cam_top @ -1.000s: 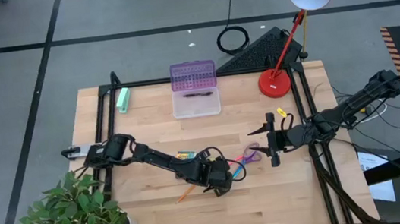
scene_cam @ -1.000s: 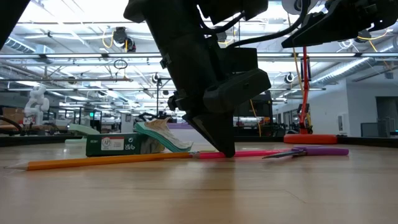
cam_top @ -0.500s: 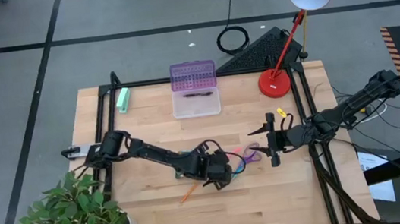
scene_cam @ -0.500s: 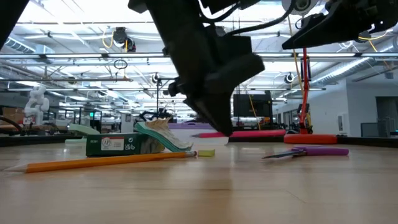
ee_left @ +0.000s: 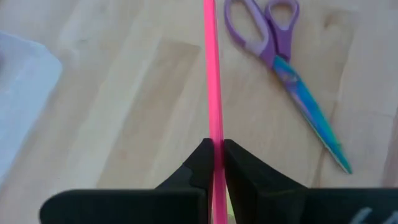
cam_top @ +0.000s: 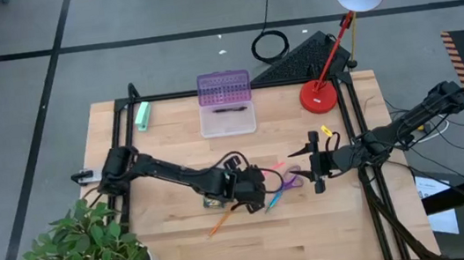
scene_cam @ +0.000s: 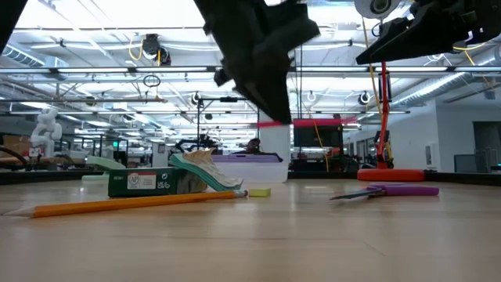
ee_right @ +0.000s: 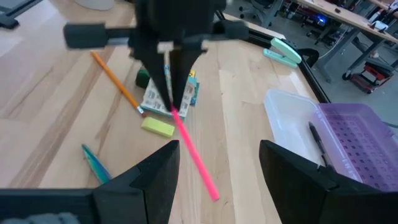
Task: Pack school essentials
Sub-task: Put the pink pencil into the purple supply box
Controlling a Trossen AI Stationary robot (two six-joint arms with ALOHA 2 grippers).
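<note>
Above the table [cam_top: 174, 235], higher: pink pen [ee_left: 212, 93]

Even, bright overhead light; table [cam_top: 185, 251] shows only soft shadows. Low view: ceiling strip lights glare, dark arm silhouetted against them, near tabletop out of focus. Left wrist view: soft blur, pen [ee_left: 212, 93] and scissors [ee_left: 283, 68] slightly fuzzy. Right wrist view: near fingers blurred.

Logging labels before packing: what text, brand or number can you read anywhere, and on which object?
No text can be read.
Green crayon box lying on the table: white round logos and print on its side, too small to read.
Same box in the right wrist view: printing blurred.
</note>
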